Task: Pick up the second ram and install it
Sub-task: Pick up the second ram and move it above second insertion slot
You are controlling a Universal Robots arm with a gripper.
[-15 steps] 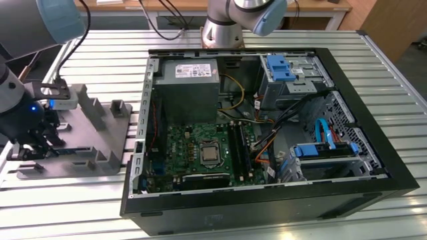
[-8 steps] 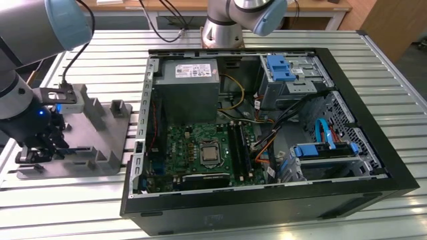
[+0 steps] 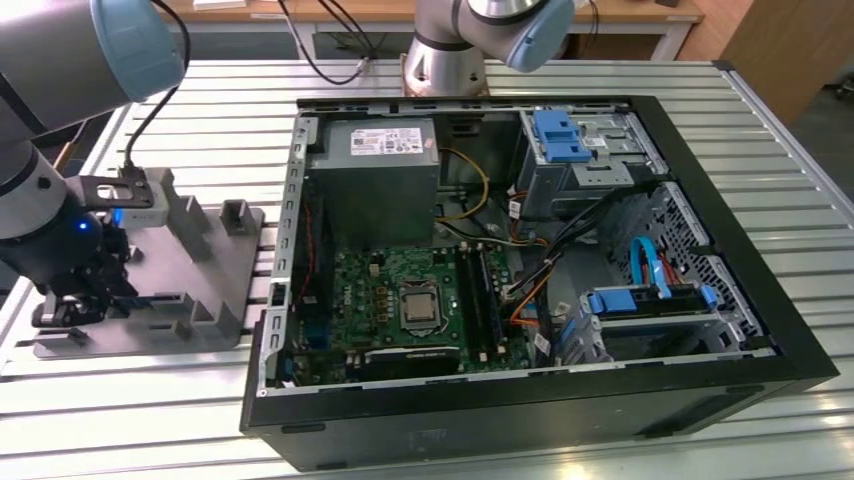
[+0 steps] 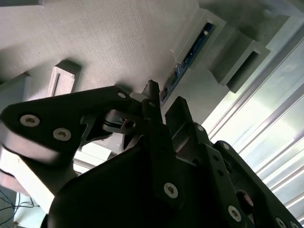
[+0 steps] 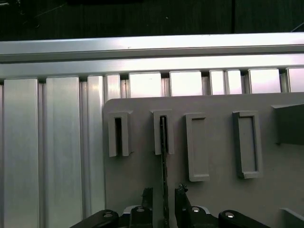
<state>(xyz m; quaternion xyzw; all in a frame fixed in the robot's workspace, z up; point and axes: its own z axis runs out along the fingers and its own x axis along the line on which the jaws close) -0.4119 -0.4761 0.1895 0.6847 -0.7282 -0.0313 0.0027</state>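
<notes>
My gripper stands spread, its black fingers flanking the second ram without pinching it. That thin dark stick sits on edge in a slotted post of the matte grey plastic block. The block rests on a ribbed aluminium table. Beyond, in the exterior view, the open black computer case holds a green motherboard.

An open computer case is laid on a slatted metal table. A green motherboard and a grey power supply are seen inside. A grey block is set beside it, on the exterior view's left.
</notes>
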